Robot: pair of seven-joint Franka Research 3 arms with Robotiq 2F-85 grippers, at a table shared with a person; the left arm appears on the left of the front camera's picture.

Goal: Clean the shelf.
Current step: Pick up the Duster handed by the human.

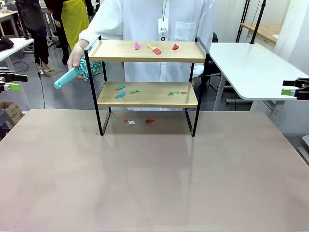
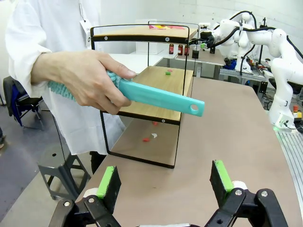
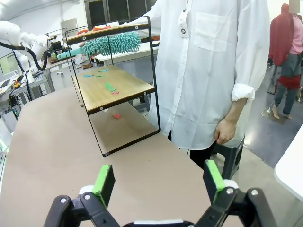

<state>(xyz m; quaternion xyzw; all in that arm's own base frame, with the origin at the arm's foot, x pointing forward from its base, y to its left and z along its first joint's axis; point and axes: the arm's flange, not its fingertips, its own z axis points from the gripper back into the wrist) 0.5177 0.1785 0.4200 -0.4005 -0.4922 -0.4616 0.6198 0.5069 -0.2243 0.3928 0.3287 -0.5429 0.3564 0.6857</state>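
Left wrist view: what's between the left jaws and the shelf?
In that view, bare tabletop up to the shelf; above it a person's hand holds out a teal duster, handle first.

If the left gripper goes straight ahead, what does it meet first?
Probably the teal plastic duster handle held in the person's hand, before the black-framed wooden shelf; depth is unclear.

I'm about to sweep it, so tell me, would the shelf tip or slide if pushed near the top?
Probably slides first: the shelf stands on thin black legs on a smooth table. A high push might tip it, since it looks tall for its depth. Likely light: thin frame, two boards, only small scraps on it.
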